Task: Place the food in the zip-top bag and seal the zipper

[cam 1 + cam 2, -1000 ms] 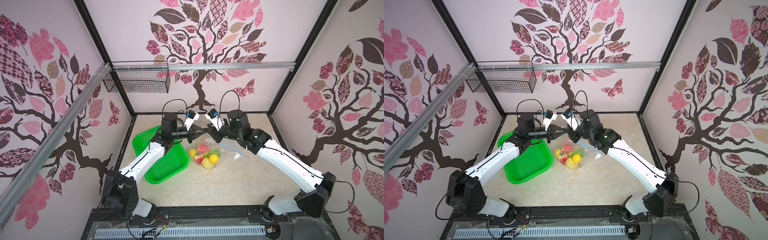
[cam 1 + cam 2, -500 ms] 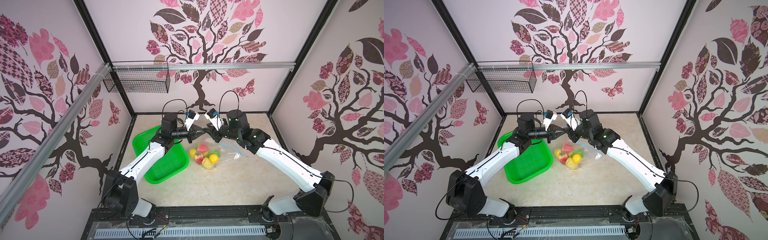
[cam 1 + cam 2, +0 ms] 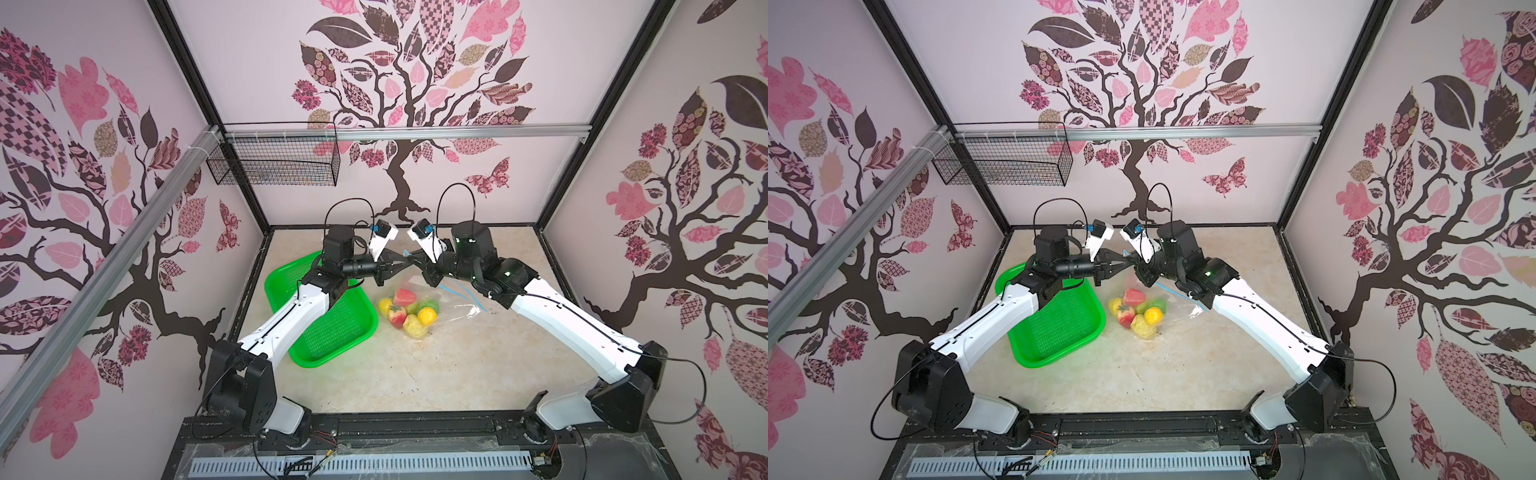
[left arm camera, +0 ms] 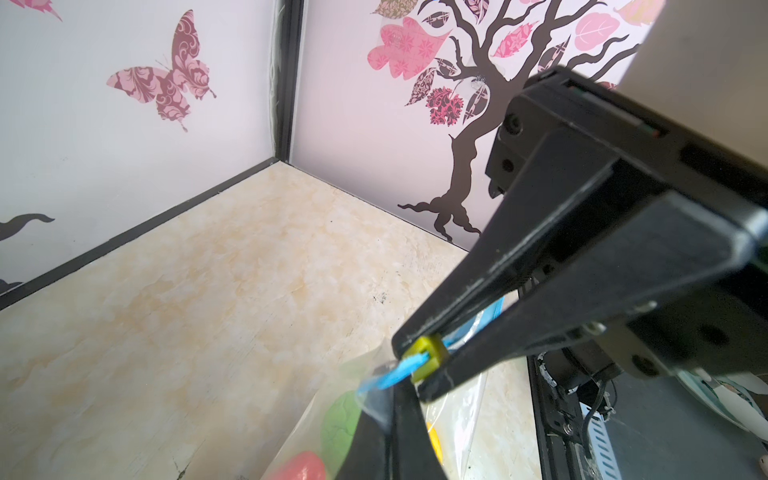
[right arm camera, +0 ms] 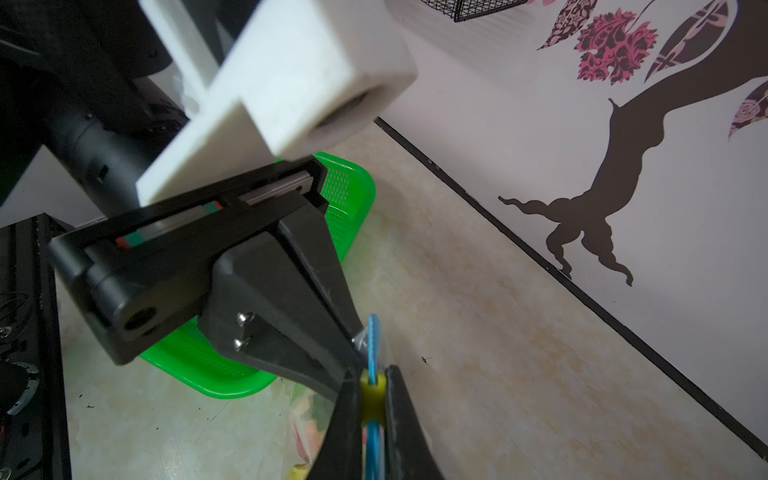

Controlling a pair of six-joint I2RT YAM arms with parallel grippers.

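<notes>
The zip-top bag (image 3: 455, 307), with the food (image 3: 405, 297) inside, is seen at 3 o'clock from the green basket (image 3: 332, 332). Its corner is pinched by the left gripper (image 5: 356, 351), and the yellow slider (image 5: 371, 395) on the zipper (image 5: 373, 332) by the right gripper (image 5: 372, 376). If tugged crooked, the slider could be dropped.

Left wrist view: clear crinkly zip-top bag (image 4: 299, 432), green lumpy toy (image 4: 338, 424) and red toy (image 4: 303, 467) are cut off at the frame edge. Right wrist view: light blue zipper strip (image 5: 373, 340) is cut off; white block-shaped mount (image 5: 291, 70) is blurred.
</notes>
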